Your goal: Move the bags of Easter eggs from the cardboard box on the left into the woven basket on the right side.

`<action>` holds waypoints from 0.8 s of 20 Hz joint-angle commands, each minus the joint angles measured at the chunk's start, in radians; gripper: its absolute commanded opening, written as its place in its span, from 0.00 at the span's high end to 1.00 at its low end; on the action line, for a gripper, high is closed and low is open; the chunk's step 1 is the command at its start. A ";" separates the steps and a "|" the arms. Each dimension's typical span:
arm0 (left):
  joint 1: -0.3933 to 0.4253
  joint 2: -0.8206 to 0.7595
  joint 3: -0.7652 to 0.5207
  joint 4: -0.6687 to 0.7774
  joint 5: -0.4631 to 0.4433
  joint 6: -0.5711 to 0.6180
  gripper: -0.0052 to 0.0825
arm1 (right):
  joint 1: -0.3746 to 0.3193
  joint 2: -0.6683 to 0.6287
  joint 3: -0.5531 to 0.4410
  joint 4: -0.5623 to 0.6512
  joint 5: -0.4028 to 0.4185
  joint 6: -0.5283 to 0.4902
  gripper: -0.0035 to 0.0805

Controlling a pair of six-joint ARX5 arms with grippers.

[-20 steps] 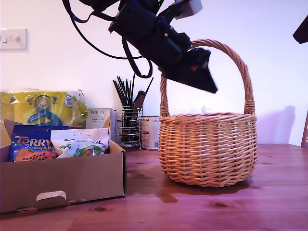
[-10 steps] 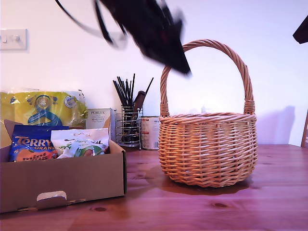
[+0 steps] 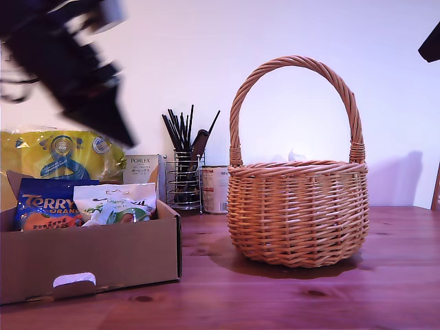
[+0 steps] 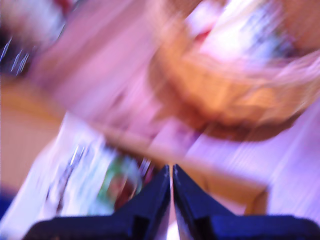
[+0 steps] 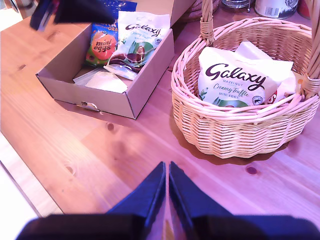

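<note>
First wrist view is a smear; both my first gripper [image 4: 171, 172] and my second gripper [image 5: 166, 170] pinched closed, empty. Cardboard box [image 5: 145, 82]: at least three bags; woven basket [image 5: 240, 130]: at least two

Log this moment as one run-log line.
first gripper: jaws shut, empty, above cardboard box | second gripper: jaws shut, empty | woven basket: Galaxy bag inside | box: Terry's bag, another Galaxy bag and at least one more remain

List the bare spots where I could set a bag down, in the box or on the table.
Free: the table in front of the box and basket. Crowded: the box's far end, with the Terry's and Galaxy bag; the basket is already filling.
</note>
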 commanded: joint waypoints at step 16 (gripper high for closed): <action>0.186 0.193 -0.013 0.319 -0.075 0.158 0.04 | -0.005 0.003 0.007 0.004 0.001 -0.006 0.97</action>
